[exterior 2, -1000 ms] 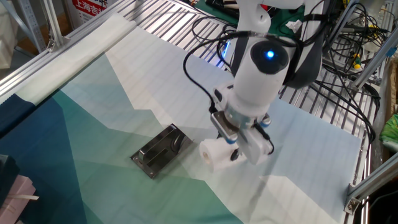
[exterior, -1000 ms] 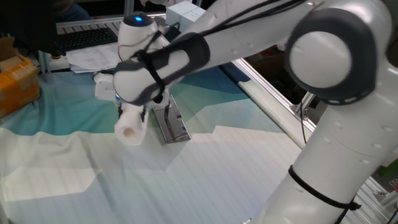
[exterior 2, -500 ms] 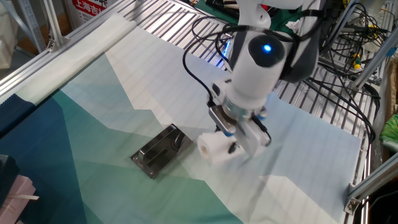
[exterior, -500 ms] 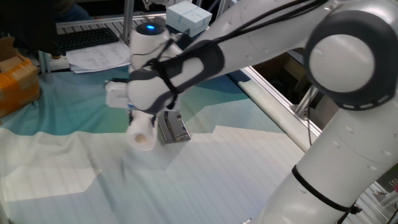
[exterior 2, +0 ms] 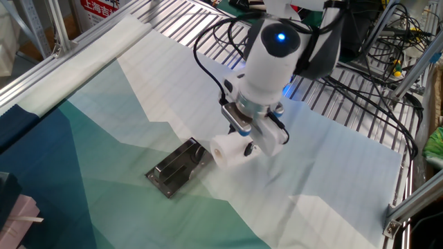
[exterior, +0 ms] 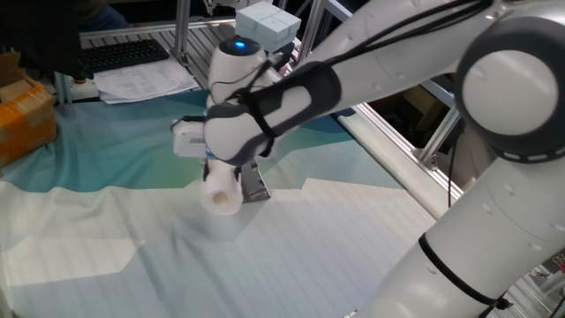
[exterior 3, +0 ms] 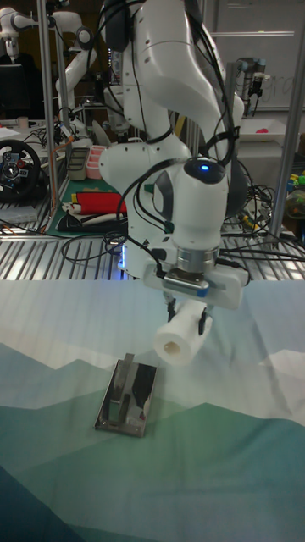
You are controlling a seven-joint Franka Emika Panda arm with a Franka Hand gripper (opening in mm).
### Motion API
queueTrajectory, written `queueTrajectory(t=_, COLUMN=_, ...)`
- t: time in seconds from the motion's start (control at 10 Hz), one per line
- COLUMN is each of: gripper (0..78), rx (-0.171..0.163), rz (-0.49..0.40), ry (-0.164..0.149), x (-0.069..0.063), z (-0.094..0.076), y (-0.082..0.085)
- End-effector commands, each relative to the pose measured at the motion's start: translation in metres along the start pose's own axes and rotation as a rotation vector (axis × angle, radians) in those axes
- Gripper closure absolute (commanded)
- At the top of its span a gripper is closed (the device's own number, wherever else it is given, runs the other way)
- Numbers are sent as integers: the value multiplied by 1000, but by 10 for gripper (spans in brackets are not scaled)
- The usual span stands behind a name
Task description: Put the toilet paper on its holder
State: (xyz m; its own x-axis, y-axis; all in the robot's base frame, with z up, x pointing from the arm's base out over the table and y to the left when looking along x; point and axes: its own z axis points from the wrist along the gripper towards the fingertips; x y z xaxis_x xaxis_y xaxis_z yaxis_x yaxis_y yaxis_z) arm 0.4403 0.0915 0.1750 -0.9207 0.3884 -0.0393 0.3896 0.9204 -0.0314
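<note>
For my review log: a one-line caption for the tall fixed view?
Gripper carries the toilet paper above the cloth, beside the holder.

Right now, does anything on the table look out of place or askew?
Nothing is spilled or damaged. The holder lies on the cloth; whether its bar stands upright is unclear. The toilet paper hangs tilted in the gripper, not yet on it.

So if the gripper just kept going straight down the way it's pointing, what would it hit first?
The gripper points down, shut on the toilet paper. Straight below appears to be the cloth-covered table, so the roll would likely meet that first. The holder seems to lie beside that line, though depth is uncertain.
</note>
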Motion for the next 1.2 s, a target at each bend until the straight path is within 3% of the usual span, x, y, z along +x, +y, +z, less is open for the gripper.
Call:
queueTrajectory(t=0.1, gripper=763, rx=8, rz=-34, ry=-12, x=7, z=2, y=-13)
queueTrajectory(t=0.6, gripper=763, rx=4, rz=-87, ry=-23, x=4, z=13, y=-33)
queueTrajectory(t=1.2, gripper=763, rx=5, rz=-110, ry=-28, x=1, z=17, y=-46)
